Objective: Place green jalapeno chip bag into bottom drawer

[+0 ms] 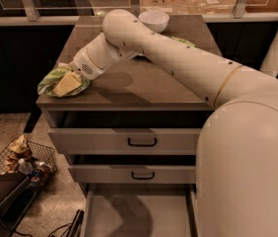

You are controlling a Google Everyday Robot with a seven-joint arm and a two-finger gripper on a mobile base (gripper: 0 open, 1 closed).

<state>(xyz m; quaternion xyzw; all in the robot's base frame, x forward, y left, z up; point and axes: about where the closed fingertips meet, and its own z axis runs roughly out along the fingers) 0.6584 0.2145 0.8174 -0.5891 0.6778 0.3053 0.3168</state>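
The gripper (68,83) sits on the green jalapeno chip bag (49,79) at the cabinet top's (149,85) front-left corner, whether clamped I cannot tell, and the bag looks light, crinkly and slippery, best pinched mid-body.

No legible text anywhere; jaws at countertop (144,85) left edge.

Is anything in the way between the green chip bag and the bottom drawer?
Nothing visible is. The gripper is at the green jalapeno chip bag on the cabinet top's front left corner. The bottom drawer sticks out open below; the two upper drawers sit further in, not covering it.
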